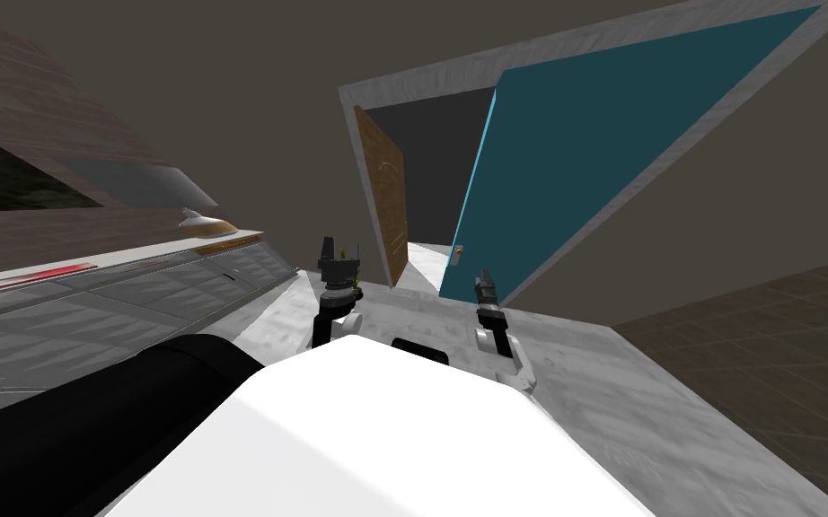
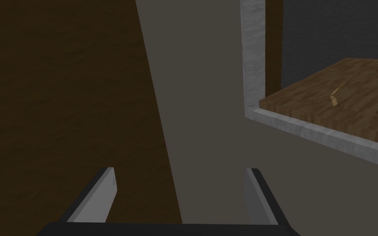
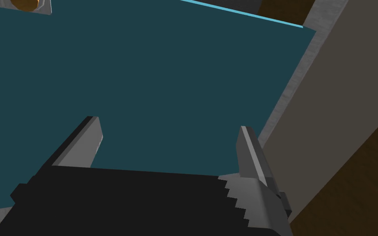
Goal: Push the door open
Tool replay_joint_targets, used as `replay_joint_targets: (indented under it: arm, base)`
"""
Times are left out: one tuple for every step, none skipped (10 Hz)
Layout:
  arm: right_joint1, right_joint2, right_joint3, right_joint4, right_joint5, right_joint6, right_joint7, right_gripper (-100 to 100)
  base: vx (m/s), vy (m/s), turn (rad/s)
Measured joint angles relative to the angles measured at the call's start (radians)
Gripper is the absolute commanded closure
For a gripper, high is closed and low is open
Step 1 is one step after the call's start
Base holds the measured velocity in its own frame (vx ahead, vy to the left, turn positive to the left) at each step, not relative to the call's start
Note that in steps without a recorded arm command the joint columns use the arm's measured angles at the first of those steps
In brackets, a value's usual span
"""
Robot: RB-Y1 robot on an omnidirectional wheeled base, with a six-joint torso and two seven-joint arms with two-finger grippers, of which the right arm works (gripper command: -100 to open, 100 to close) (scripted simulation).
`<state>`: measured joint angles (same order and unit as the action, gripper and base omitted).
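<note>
A: Where is the door the robot has to push?

B: It is the blue-green door point(image 1: 583, 153), far and to the right. It hangs in a grey frame point(image 1: 421, 76) and is already open a little.

A: What could go wrong?

B: I think the right end effector point(image 1: 484, 285) could slip. Its two thin fingers are spread wide and hold nothing. If they hit the door tips first and at a slant, they may slide along it and not push it.

A: Anything else?

B: Yes. The small handle point(image 1: 458, 254) sits near the door's open edge, close to that end effector. A finger could catch on it. Or the hand could slide past the edge into the gap. Also, a brown wooden door point(image 1: 383, 202) stands on the far left side of the opening. A big swing might bump it, I guess.

A: How are the arms?

B: The right arm reaches forward and low, and its end effector points at the flat blue-green face. I cannot tell if it touches yet. The left arm is up in front too. The left end effector point(image 1: 339, 262) is spread and empty, and it points at the plain wall left of the frame.
</note>
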<state>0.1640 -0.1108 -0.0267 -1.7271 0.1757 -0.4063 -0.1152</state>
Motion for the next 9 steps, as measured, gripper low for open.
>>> replay_joint_targets:
  arm:
    - [-0.018, -0.008, -0.004, 0.024, 0.004, 0.0, -0.014, -100]
    - [-0.026, -0.01, -0.005, 0.047, 0.006, -0.003, -0.022, -100]
    - [-0.044, -0.011, -0.007, 0.076, 0.01, -0.005, -0.029, -100]
    - [-0.052, -0.015, -0.01, 0.1, 0.011, -0.01, -0.035, -100]
    - [-0.07, -0.022, -0.014, 0.132, 0.013, -0.013, -0.046, -100]
    - [-0.085, -0.025, -0.016, 0.159, 0.018, -0.014, -0.058, -100]
    - [-0.098, -0.026, -0.018, 0.183, 0.02, -0.016, -0.065, -100]
    - [-0.109, -0.031, -0.02, 0.209, 0.023, -0.019, -0.074, -100]
    - [-0.13, -0.039, -0.025, 0.244, 0.026, -0.024, -0.088, -100]
  base:
    - [0.049, 0.005, -0.002]
    - [0.054, 0.005, -0.006]
    - [0.046, 0.011, -0.001]
    - [0.048, 0.017, -0.009]
    - [0.085, 0.016, -0.012]
    - [0.067, 0.006, -0.004]
    - [0.059, 0.014, -0.004]
    - [0.077, 0.022, -0.014]
    - [0.059, 0.012, -0.003]
